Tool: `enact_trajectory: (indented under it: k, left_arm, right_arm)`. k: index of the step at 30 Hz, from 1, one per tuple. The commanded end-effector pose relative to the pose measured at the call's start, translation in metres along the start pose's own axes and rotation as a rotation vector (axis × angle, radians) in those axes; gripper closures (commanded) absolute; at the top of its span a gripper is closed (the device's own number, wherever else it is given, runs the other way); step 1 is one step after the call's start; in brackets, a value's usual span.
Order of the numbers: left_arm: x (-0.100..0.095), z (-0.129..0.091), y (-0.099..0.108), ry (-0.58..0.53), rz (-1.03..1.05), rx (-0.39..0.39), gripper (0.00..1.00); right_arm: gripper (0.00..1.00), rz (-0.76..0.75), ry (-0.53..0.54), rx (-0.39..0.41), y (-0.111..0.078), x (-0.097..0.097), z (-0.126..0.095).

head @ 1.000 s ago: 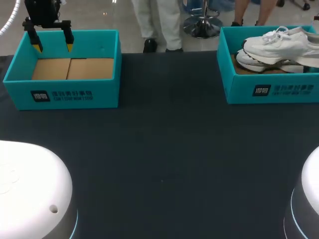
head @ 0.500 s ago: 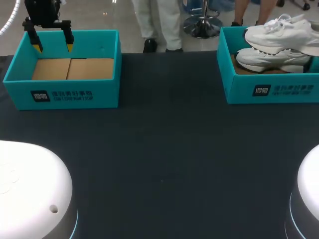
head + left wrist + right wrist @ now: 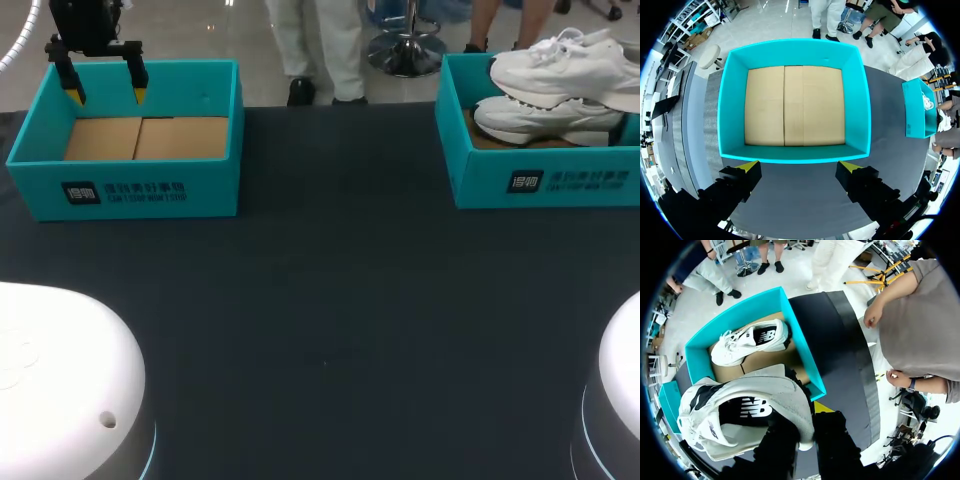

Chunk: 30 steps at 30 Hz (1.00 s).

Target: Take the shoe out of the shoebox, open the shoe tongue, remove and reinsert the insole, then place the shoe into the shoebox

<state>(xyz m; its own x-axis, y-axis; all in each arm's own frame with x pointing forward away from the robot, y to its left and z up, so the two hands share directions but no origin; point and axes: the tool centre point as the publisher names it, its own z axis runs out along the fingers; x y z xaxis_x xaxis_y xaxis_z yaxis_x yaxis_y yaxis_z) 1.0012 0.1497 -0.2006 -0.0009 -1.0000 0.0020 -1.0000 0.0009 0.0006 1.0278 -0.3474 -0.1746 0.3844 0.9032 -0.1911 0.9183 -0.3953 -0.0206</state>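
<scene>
Shoe (image 3: 562,68) (image 3: 740,412), a white trainer, hangs just above the right shoebox (image 3: 520,182) (image 3: 801,342), clear of its rim. Its heel end is cut off at the head view's edge. R gripper (image 3: 807,416) is clenched on the shoe at the heel collar. One yellow tip shows outside the heel, the other finger is hidden behind the upper. That gripper is out of the head view.

Second shoe (image 3: 545,120) (image 3: 747,342) lies inside the right shoebox on its cardboard floor, partly covered by the held one.

L gripper (image 3: 105,93) (image 3: 799,167) hovers well left of the right shoebox, over a rim of the left shoebox (image 3: 140,185) (image 3: 860,100), fingers spread, released. Both boxes sit at the far side of the dark table (image 3: 330,300).
</scene>
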Motion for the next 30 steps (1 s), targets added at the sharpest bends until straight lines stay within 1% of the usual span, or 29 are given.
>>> enact_trajectory:
  k: [1, 6, 10, 20, 30]
  left_arm:
    - [0.0, 0.0, 0.0, -0.001, 0.0, 0.0, 0.0]
    - [0.0, 0.0, 0.0, -0.001, 0.0, 0.0, 0.0]
    - [0.0, 0.0, 0.0, -0.001, 0.0, 0.0, 0.0]
    - [0.0, 0.0, 0.0, -0.001, 0.0, 0.0, 0.0]
    - [0.0, 0.0, 0.0, -0.001, 0.0, 0.0, 0.0]
  right_arm:
    - [1.0, 0.015, -0.003, -0.005, -0.011, 0.002, -0.004]
    - [1.0, 0.019, -0.023, -0.022, -0.035, 0.012, -0.01]
    - [1.0, 0.013, -0.036, -0.035, -0.059, 0.025, -0.017]
    - [1.0, 0.025, -0.018, -0.065, -0.111, 0.052, -0.031]
    - [1.0, -0.006, -0.016, -0.074, -0.174, 0.087, -0.045]
